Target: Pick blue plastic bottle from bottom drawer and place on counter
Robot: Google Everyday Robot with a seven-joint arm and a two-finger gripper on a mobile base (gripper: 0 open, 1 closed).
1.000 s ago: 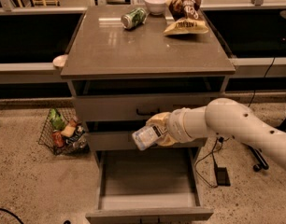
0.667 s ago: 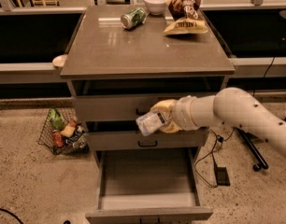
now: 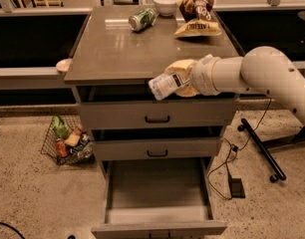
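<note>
My gripper (image 3: 178,79) is shut on the blue plastic bottle (image 3: 165,85), a small clear bottle with a pale label, held tilted with one end pointing left. It hangs at the front edge of the counter (image 3: 112,54), just above the top drawer's front. The arm reaches in from the right. The bottom drawer (image 3: 157,185) stands pulled open below, its grey floor bare.
On the counter's far side lie a green can (image 3: 142,19), a white bowl (image 3: 166,4) and a brown-yellow chip bag (image 3: 197,14). Two upper drawers (image 3: 157,117) are nearly closed. A wire basket (image 3: 68,141) of items sits on the floor at left. Cables and a black stand lie at right.
The gripper has risen with the bottle from beside the middle drawer's front to the counter's front edge.
</note>
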